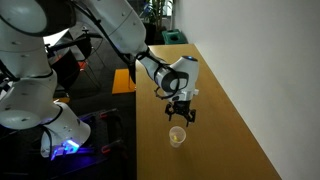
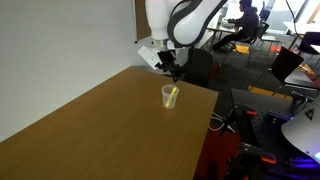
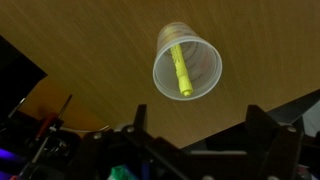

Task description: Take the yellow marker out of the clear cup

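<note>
An exterior view looked down from high up, at middle distance, along the worktop toward its far corner. An exterior view sat lower and farther back, facing across the worktop toward its far edge. Both exterior views shared the clear cup by that edge. The wrist view looked steeply down, close above the cup.

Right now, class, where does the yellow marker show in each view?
In an exterior view: yellow marker, lower centre, inside the clear cup.
In an exterior view: marker, upper centre, leaning in the cup.
Wrist view: marker, upper centre, inside the cup.
Shared landmark: the clear cup.
</note>
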Available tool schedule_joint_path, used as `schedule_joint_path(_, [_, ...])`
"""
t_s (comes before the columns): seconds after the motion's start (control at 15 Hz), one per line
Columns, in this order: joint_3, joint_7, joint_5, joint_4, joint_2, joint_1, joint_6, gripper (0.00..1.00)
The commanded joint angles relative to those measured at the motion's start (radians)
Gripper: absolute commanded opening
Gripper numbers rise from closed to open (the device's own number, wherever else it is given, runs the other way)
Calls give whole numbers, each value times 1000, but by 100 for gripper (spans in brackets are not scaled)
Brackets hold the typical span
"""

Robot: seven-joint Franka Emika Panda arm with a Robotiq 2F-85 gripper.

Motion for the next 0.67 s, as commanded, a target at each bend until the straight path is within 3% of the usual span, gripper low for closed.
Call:
schedule_joint_path(0.0, [-18,-60,87,36,58,6,41,100])
schedule_joint_path(0.07, [-25,-53,102,36,62,13,33,98])
schedule_joint_path(0.27, [-51,-8,121,31,64,40,16,70])
schedule_joint_path(0.47, [-78,27,108,25,53,64,5,63])
schedule_joint_path(0.6, [-85,21,112,32,59,67,-3,66])
